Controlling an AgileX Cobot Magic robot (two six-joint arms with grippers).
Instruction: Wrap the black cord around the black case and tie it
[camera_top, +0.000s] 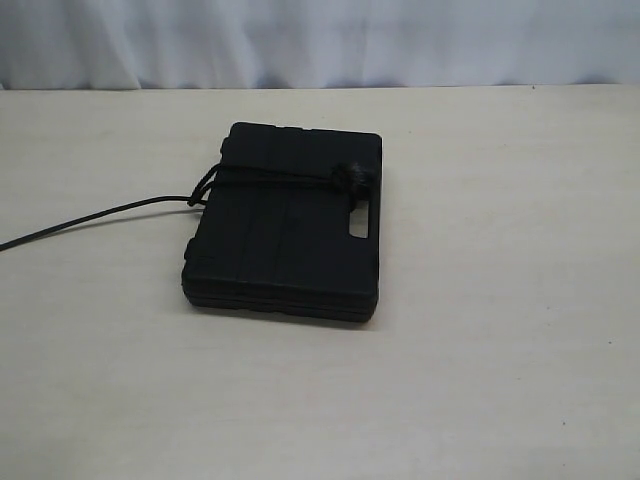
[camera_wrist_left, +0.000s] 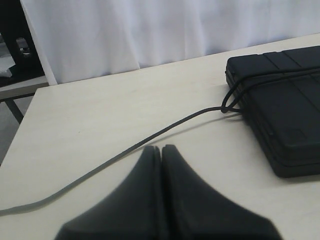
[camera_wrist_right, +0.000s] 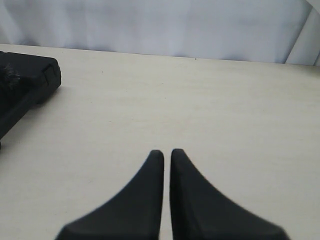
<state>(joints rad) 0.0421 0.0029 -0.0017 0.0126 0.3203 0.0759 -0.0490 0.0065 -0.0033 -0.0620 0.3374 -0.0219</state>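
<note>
Left claw (camera_wrist_left: 161, 149): fingers pressed together, nothing between them, hanging over bare table (camera_top: 500, 350). Right claw (camera_wrist_right: 166, 152): fingers nearly touching, only a sliver of a gap, also empty, well apart from the case (camera_top: 285, 235).

The case lay flat mid-table. The cord (camera_top: 100, 214) crossed its top near the far end and bunched in a knot (camera_top: 347, 178) just beside the handle slot (camera_top: 358, 226). The loose tail ran off the case's left side and across the table, passing just ahead of the left claw.

Risks, as judged:
- The wrap sat close to one end, so a tug on the tail could slide it off the corner.
- A low left claw move could snag the tail and drag the cord or the case.
- Knot tightness could not be told; if slack, it could open.
</note>
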